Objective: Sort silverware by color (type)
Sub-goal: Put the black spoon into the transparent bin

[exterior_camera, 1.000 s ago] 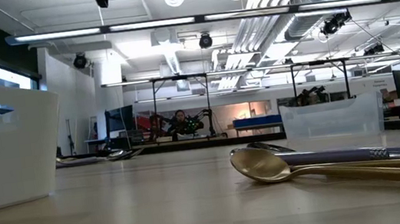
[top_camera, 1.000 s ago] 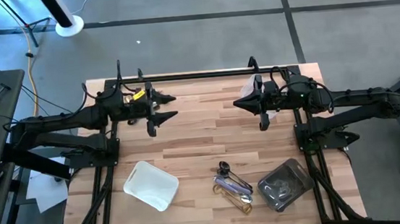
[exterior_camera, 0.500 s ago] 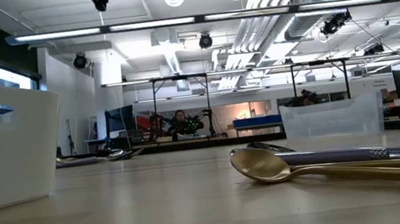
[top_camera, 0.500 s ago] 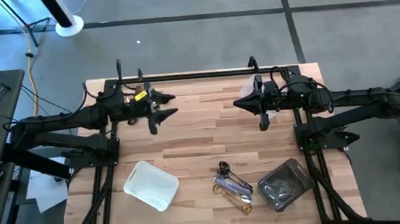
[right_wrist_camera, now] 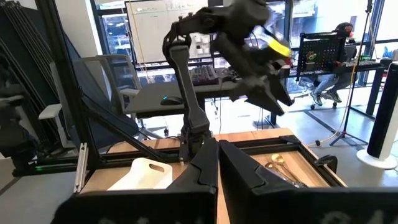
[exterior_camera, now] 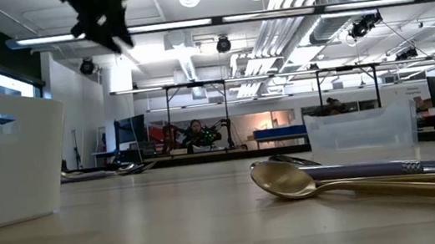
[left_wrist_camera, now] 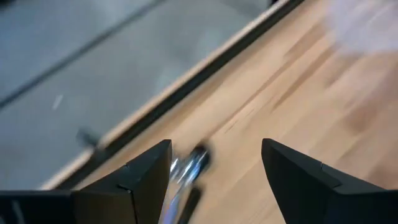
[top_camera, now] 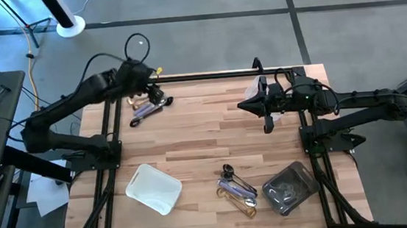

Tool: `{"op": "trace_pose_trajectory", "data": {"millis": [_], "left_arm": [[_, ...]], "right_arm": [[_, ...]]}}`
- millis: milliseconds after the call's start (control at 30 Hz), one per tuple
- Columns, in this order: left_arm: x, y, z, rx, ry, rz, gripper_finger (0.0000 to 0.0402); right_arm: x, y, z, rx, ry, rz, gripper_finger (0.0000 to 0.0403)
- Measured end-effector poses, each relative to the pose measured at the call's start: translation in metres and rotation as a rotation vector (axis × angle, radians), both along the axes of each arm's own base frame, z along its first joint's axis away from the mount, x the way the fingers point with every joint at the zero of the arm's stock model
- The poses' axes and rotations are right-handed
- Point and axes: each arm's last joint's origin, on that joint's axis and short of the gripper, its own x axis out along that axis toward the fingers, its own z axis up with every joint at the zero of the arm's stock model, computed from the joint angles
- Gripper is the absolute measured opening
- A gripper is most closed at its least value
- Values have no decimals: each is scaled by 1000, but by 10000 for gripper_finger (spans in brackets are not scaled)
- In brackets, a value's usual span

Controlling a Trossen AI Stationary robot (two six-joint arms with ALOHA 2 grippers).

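Left gripper [top_camera: 159, 97], upper left of frame: fingers spread above loose utensils [top_camera: 144, 109], likely for pickup. Right gripper [top_camera: 241, 105], upper right: pressed together, waiting.

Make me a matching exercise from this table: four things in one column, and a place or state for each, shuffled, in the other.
Things:
1. white tray
2. clear tray
3. left gripper
4. right gripper

Places or states:
A. shut, hanging over the table's right half
B. on the table just right of the loose silverware pile
C. open, above a silver utensil by the table's edge at the left
D. on the table left of the loose silverware pile

Pairs: 1-D, 2-B, 3-C, 4-A
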Motion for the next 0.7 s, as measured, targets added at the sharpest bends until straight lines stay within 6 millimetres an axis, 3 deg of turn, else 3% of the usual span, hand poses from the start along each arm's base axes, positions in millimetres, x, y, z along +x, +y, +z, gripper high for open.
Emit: {"op": "trace_pose_trajectory", "data": {"millis": [200, 400, 700], "left_arm": [[-16, 32, -33, -243, 197, 149, 238], [-14, 56, -71, -393, 325, 176, 238], [-19, 61, -138, -567, 532, 165, 238]], "right_arm": [[0, 0, -1, 0, 5, 0, 0], [0, 0, -1, 1, 5, 0, 0], [0, 0, -1, 1, 5, -15, 0]]}}
